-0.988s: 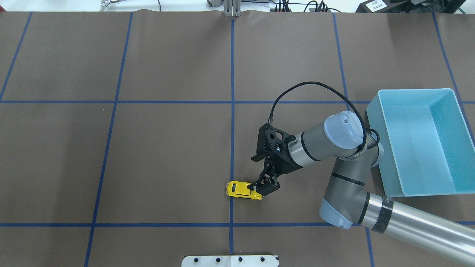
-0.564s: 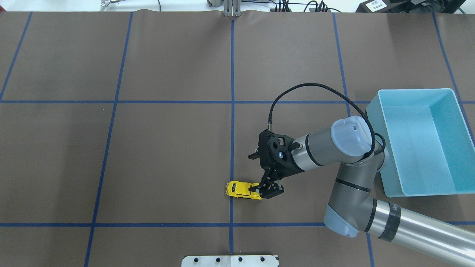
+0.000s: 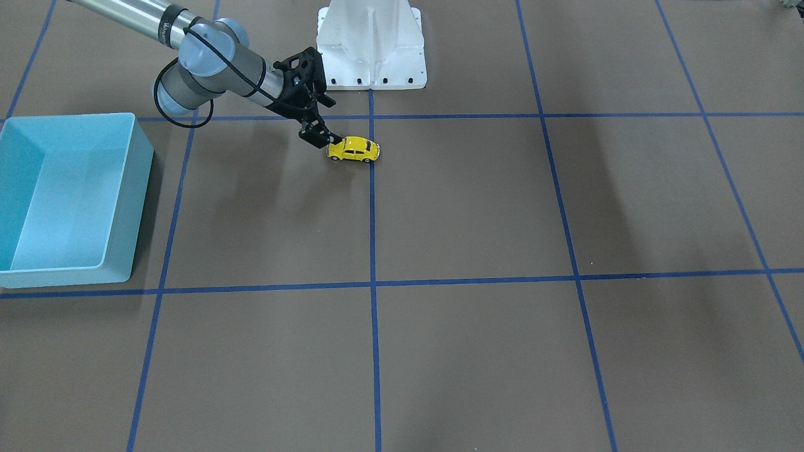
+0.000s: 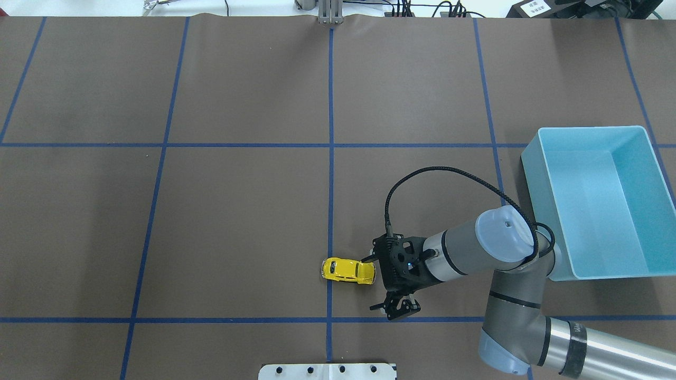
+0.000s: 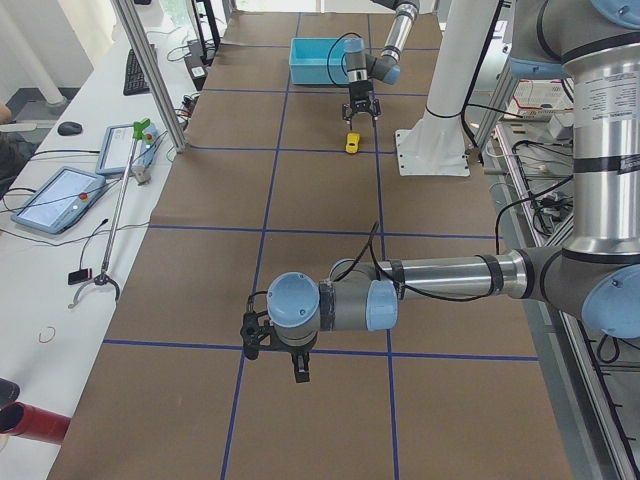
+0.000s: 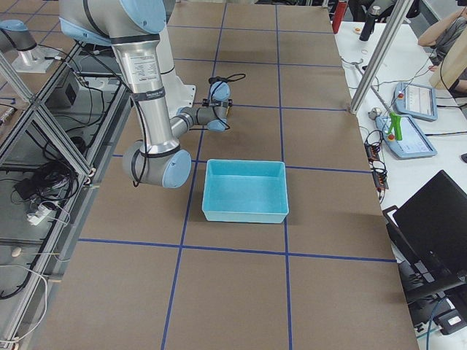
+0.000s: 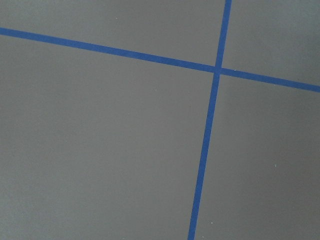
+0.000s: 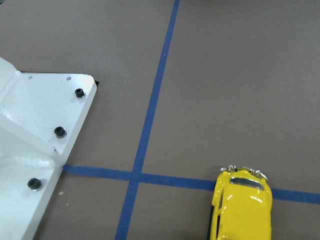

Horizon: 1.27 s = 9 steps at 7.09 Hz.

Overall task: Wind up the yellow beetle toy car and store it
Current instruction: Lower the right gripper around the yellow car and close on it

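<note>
The yellow beetle toy car (image 4: 348, 271) stands on its wheels on the brown table, just right of the centre tape line. It also shows in the front view (image 3: 353, 149) and at the lower right of the right wrist view (image 8: 243, 205). My right gripper (image 4: 400, 309) hangs just right of the car and nearer the robot's side. It is clear of the car, and its jaws look open and empty. The light blue bin (image 4: 533, 174) stands empty at the far right. My left gripper (image 5: 283, 355) shows only in the exterior left view. It is open.
The white robot base plate (image 4: 327, 371) lies at the table's near edge, close in front of the car, and also shows in the right wrist view (image 8: 30, 125). Blue tape lines grid the table. The left wrist view shows only bare table and tape.
My right gripper has drawn back from the car's right end and swung toward the robot's side. The car has stayed where it was.
</note>
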Each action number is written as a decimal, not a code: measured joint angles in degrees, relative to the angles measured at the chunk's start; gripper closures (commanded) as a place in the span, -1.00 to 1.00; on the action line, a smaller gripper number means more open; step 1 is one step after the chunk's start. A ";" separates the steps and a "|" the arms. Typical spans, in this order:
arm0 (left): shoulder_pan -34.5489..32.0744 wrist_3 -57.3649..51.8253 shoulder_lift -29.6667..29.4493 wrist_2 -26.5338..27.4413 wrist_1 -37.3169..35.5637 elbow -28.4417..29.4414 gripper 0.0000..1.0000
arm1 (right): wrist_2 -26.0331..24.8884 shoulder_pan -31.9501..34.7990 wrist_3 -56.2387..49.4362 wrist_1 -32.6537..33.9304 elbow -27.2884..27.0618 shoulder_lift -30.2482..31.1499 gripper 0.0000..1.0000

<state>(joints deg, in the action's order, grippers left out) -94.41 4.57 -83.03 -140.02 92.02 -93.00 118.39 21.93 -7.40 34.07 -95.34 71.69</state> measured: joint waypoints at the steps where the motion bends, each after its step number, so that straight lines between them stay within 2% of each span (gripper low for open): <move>1: 0.00 0.00 0.00 0.01 0.00 0.01 -1.00 | -0.49 1.64 0.59 0.12 0.07 0.05 -0.99; 3: -0.04 0.00 0.00 0.01 0.00 0.02 -1.00 | -2.64 2.49 4.66 0.19 0.41 -0.44 -0.99; 5: 0.00 0.00 -0.01 0.01 0.00 0.01 -1.00 | -5.55 -0.15 9.25 0.11 0.50 -0.74 -0.99; 7: 0.01 0.00 0.00 0.01 0.00 0.02 -1.00 | -11.04 -1.75 10.22 0.19 0.49 -0.45 -0.99; 9: 0.02 0.00 0.01 0.01 0.00 0.01 -1.00 | -13.28 -1.53 10.00 0.22 0.75 -0.71 -0.99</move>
<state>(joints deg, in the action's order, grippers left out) -94.39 4.57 -83.03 -140.01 92.02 -92.99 105.11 20.40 2.61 34.30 -94.59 70.98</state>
